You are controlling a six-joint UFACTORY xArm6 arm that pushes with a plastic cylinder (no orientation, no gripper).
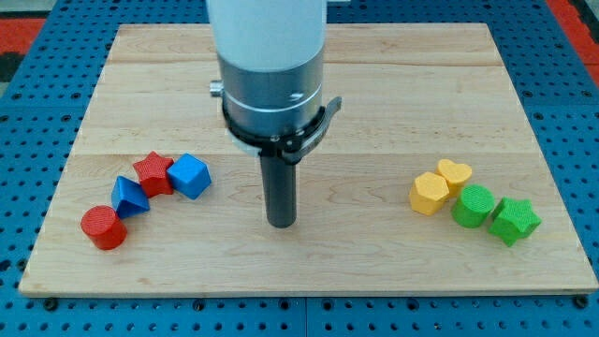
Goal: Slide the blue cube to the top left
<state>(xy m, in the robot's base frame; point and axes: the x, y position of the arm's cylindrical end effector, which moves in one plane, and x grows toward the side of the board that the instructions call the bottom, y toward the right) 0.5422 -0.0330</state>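
The blue cube (pixel 190 175) lies at the lower left of the wooden board (pixel 393 84), touching a red star-like block (pixel 153 173) on its left. My tip (pixel 281 223) rests on the board to the right of the blue cube, a clear gap apart, near the bottom middle. The rod hangs from the white and grey arm (pixel 270 65) at the top middle.
A blue triangular block (pixel 128 196) and a red cylinder (pixel 103 227) lie down-left of the red star. At the right are a yellow hexagon (pixel 430 194), a yellow heart (pixel 455 174), a green cylinder (pixel 473 206) and a green star (pixel 514 221).
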